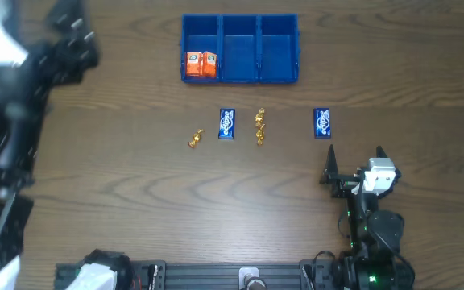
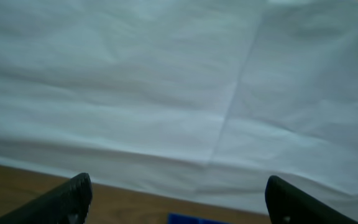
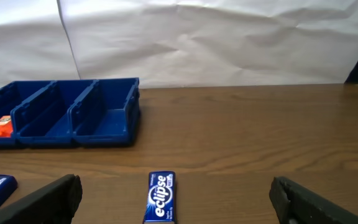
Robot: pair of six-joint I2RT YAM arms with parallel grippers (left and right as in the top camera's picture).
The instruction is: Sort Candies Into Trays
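Overhead, two gold candies point(image 1: 259, 120) sit between the blue packs point(image 1: 226, 123).

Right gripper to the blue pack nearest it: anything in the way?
Nothing visible. The right gripper is open, and only bare table lies between it and the blue pack.

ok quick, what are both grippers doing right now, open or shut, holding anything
left gripper: open, holding nothing.
right gripper: open, holding nothing; a blue gum pack lies just ahead of it, untouched.
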